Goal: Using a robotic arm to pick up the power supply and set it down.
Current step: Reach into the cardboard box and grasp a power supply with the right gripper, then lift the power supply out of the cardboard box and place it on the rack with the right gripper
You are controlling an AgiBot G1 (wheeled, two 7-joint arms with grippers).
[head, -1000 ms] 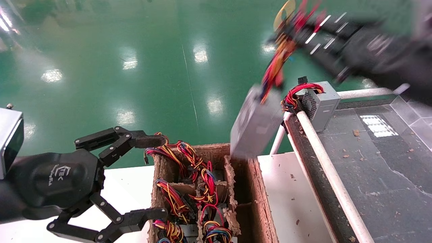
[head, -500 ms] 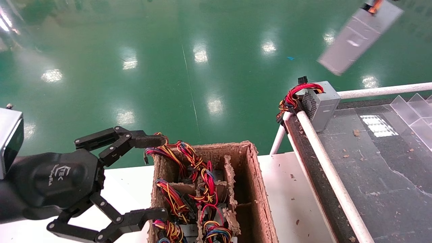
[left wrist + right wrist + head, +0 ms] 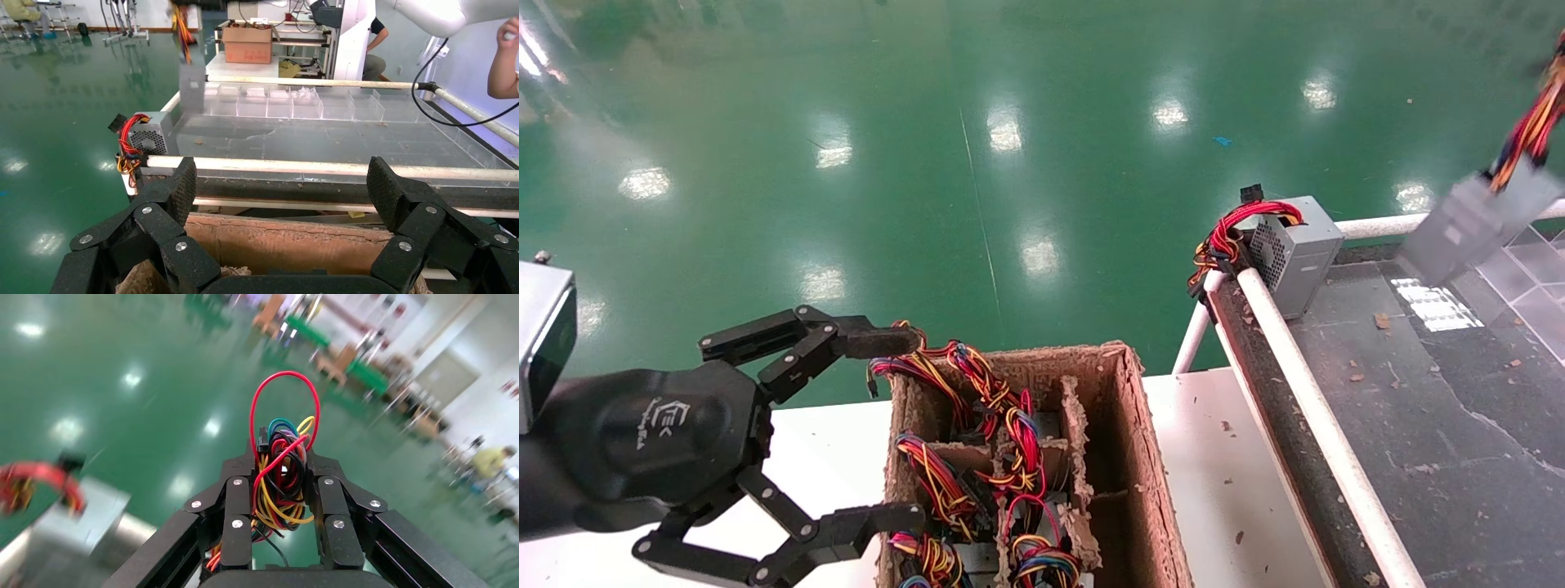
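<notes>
Since half a second ago, my one carried power supply [image 3: 1471, 224] moved along, hanging tilted, wires up, over the conveyor. Right gripper [image 3: 283, 496] is clamped on its wire bundle [image 3: 280, 478]; left gripper [image 3: 878, 429] idles, spread wide.

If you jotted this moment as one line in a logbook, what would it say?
right gripper: shut on wire bundle | power supply: hanging above conveyor | left gripper: open, parked beside cardboard box

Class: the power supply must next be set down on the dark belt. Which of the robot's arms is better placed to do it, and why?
Right. The right gripper is clamped on the wire bundle, so the power supply hangs over the belt. The left gripper waits open by the cardboard box.
</notes>
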